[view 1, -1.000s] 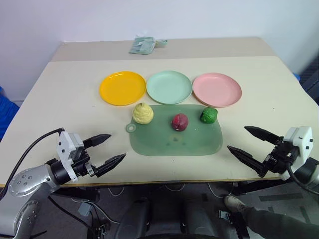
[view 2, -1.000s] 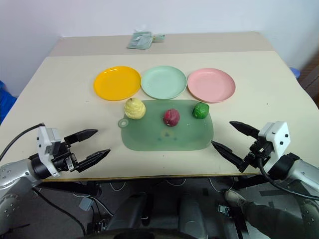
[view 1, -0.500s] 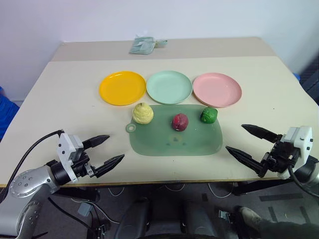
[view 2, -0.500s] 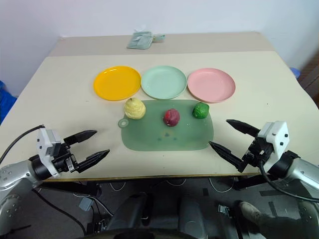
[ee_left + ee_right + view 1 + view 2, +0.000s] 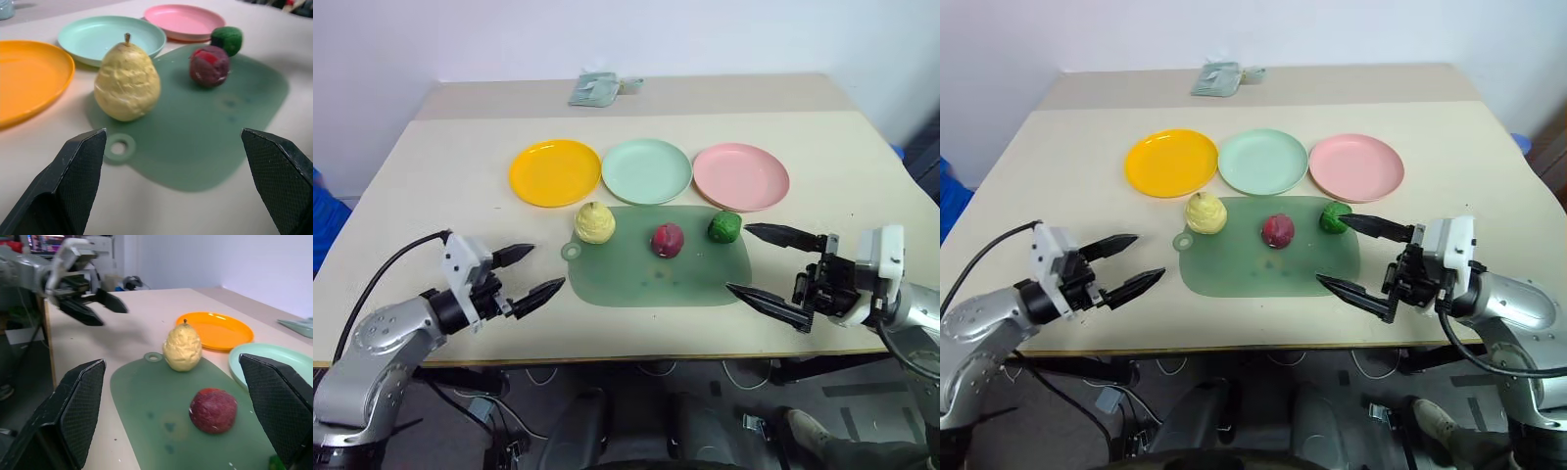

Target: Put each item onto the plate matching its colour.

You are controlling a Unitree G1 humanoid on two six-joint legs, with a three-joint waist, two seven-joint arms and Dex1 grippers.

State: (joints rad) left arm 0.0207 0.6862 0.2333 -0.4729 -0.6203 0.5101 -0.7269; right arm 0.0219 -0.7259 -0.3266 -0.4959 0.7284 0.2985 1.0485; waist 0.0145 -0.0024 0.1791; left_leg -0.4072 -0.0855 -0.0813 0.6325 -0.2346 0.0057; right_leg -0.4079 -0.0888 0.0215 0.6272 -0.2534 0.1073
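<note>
We've got both sets of fingers spread wide, empty: left gripper (image 5: 527,272), right gripper (image 5: 766,266). Pear (image 5: 594,222) stands upright ahead of left fingers, stem up, long axis vertical, just short of orange plate (image 5: 553,172). Best approach: level, straddle its belly, close gently, lift clear of mat (image 5: 656,279).

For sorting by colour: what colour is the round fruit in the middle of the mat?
Dark red fruit, clearest in the right wrist view.

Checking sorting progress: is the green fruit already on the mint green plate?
No, the green fruit sits on the dark mat, below the pink plate.
</note>
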